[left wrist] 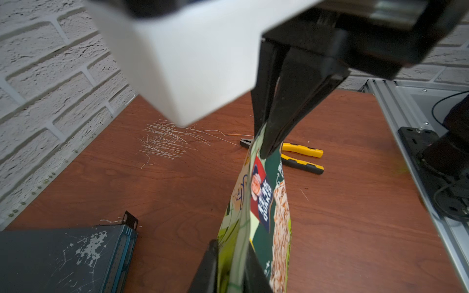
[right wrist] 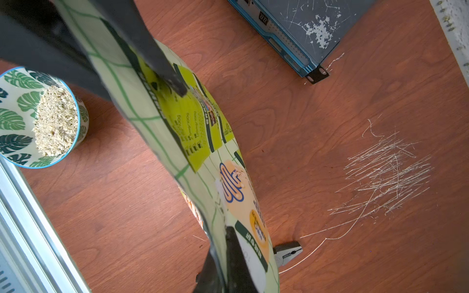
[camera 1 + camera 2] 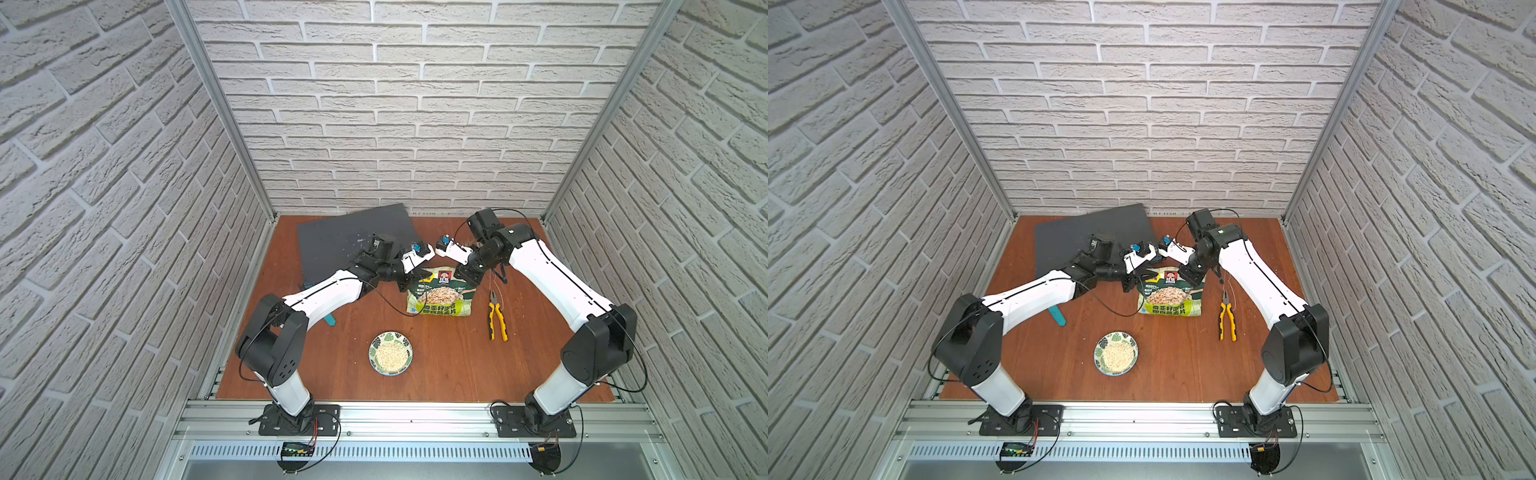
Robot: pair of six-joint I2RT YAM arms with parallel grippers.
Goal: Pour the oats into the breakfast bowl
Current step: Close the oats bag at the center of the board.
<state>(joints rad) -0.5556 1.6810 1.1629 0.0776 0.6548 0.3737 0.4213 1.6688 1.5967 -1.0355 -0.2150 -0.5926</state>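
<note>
Counter: red-brown wood [image 3: 457,374], walled in by white brick.
Bowl: lower centre in both top views [image 3: 379,343] [image 3: 1103,351]. It stands upright on the counter, well apart from the pouch. In the right wrist view it sits at the left edge [image 2: 15,114].
Oats: a pale heap [image 3: 390,357] [image 3: 1116,357] fills the middle of the bowl. None can be seen lying loose around the bowl.
Pouch: centre of both top views [image 3: 440,297] [image 3: 1171,297], above and to the right of the bowl in the frame. Its printed front is turned towards the camera and it is held by its two upper corners. I cannot tell whether its base touches the counter.
Left fingers: at the pouch's upper left corner in both top views [image 3: 411,279] [image 3: 1139,277]. One finger lies on each face of the film and they are closed onto it, with only the pouch between them.
Right fingers: at the pouch's upper right corner [image 3: 462,279] [image 3: 1189,277]. They are pressed together and pinch the top edge, which shows plainly in the left wrist view [image 1: 266,144].
Pliers: yellow and black [image 3: 497,320] [image 3: 1228,322]. They lie flat on the counter just right of the pouch and do not touch it.
Box: dark grey, flat and scuffed [image 3: 340,241], at the upper left of the counter, beyond the left arm.
Teal strip: it lies on the counter [image 3: 331,321], partly hidden under the left arm.
Scratches: a pale patch on the wood, seen in both wrist views [image 1: 165,139] [image 2: 385,172].
</note>
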